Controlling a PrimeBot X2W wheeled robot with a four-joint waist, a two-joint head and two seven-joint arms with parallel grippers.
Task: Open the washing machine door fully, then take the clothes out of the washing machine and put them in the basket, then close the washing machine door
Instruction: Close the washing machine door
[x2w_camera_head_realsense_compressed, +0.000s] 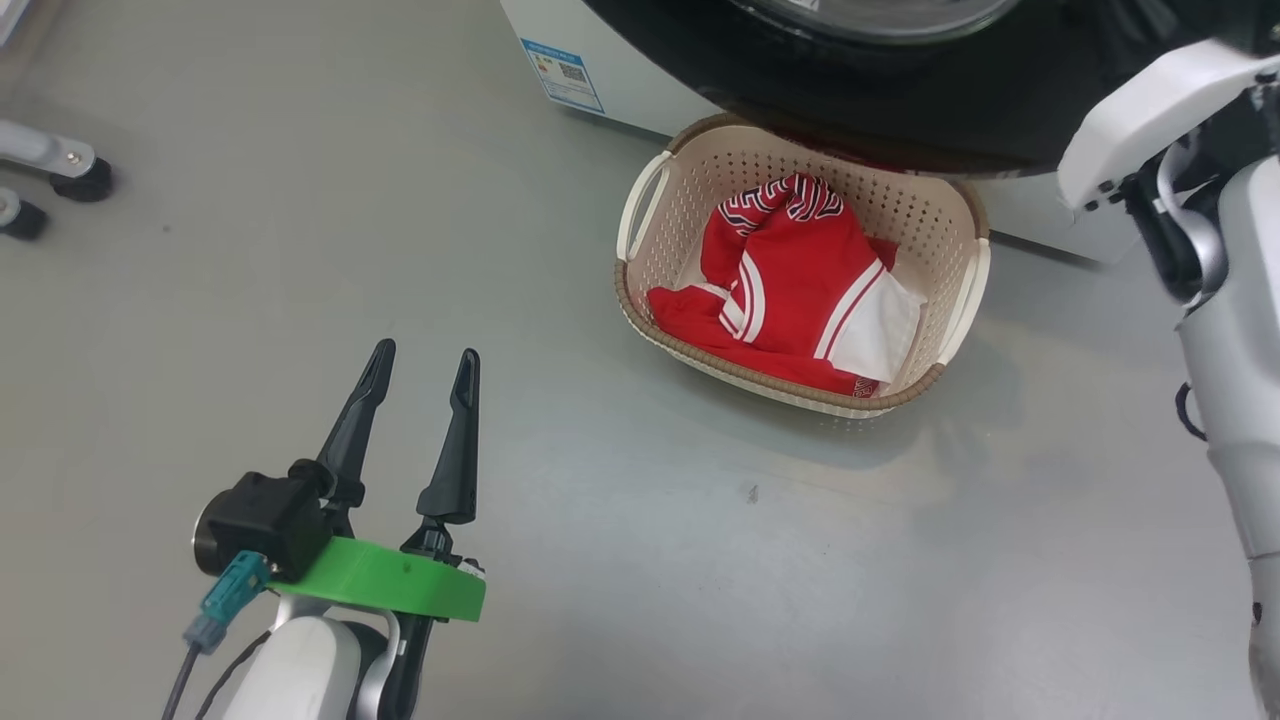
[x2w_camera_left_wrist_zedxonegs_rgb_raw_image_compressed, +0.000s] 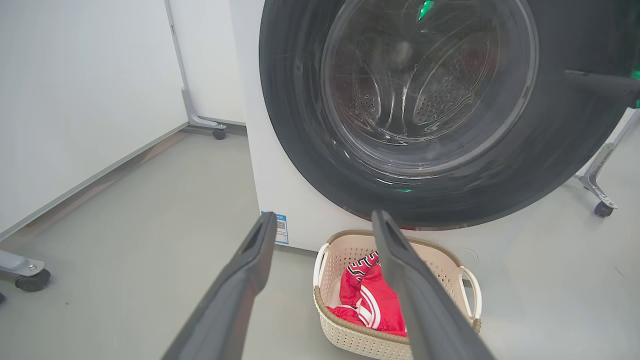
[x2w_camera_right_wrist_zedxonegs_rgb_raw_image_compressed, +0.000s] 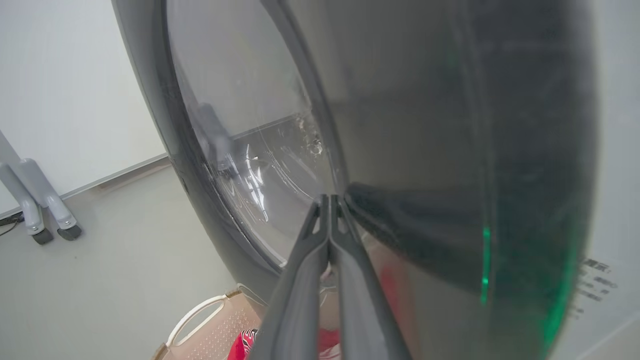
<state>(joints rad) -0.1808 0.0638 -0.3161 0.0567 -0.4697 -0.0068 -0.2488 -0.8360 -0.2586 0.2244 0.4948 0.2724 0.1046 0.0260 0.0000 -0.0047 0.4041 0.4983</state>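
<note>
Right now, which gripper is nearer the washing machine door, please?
Right. The right gripper is shut, tips at the washing machine door; the left gripper hangs open over the floor, back from it.

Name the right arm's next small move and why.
Probably press the large round black-rimmed glass door toward the white washing machine until shut: the red striped clothes already lie in the cream perforated basket, and the right arm's shut jaws seem pressed against it.

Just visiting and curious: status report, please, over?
Left pincer open, empty. Right pincer shut, touching washing machine door. Clothes in basket. Nothing seen blocking door.
</note>
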